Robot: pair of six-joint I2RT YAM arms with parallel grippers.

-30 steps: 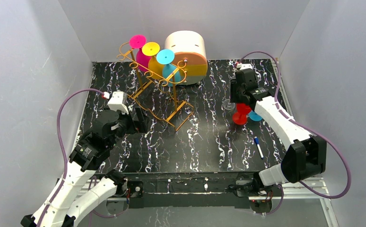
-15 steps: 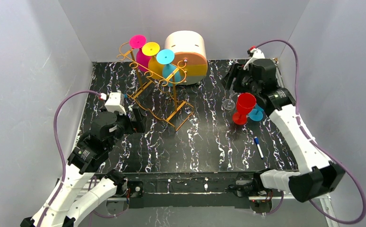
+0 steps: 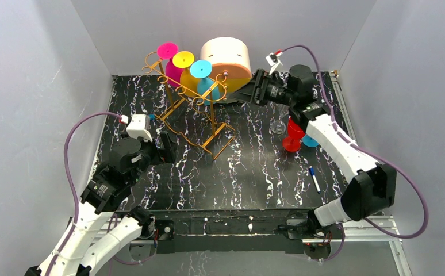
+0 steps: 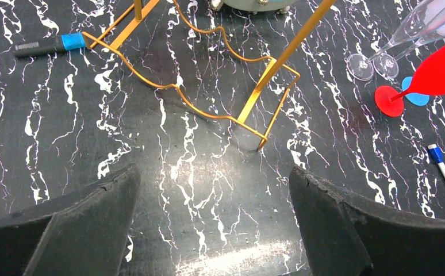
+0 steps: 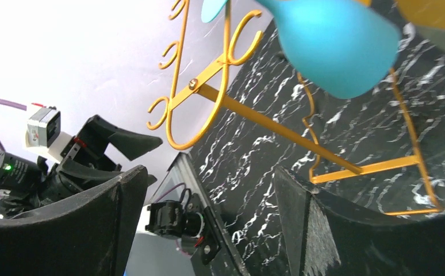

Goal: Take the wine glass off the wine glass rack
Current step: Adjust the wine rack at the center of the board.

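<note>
Right hand (spread) near rack

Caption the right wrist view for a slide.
Open right gripper faces the gold wine glass rack, a blue glass hanging upside down above.

Bright, even light from above; a soft glare patch on the glossy counter; the close blue glass is blurred.
</note>
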